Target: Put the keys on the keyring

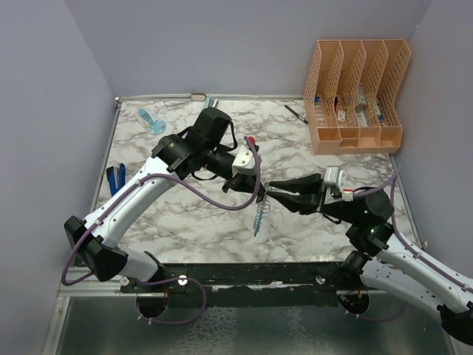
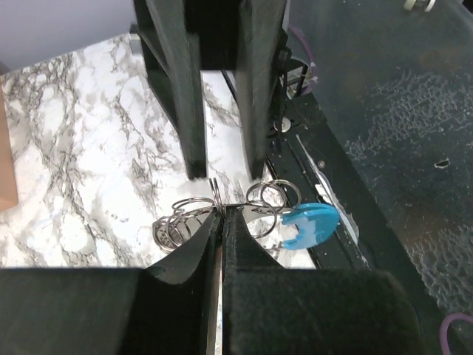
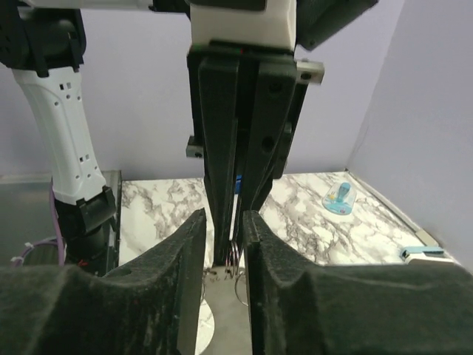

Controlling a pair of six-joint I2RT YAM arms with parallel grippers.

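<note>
1. The keyring (image 2: pixel 181 216), a string of silver wire rings with one light-blue curved piece, hangs above the middle of the white marble table (image 1: pixel 170 222).
2. The left gripper (image 2: pixel 222 214) is clamped on it (fingers pressed together).
3. The right gripper (image 3: pixel 225 248), just right, stands slightly apart.

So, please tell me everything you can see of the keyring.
The keyring looks like a loose chain of thin silvery wire rings, apparently metal, with one curved light-blue piece at one end. The left gripper pinches it near the middle, shut, holding it above the marble table.
</note>
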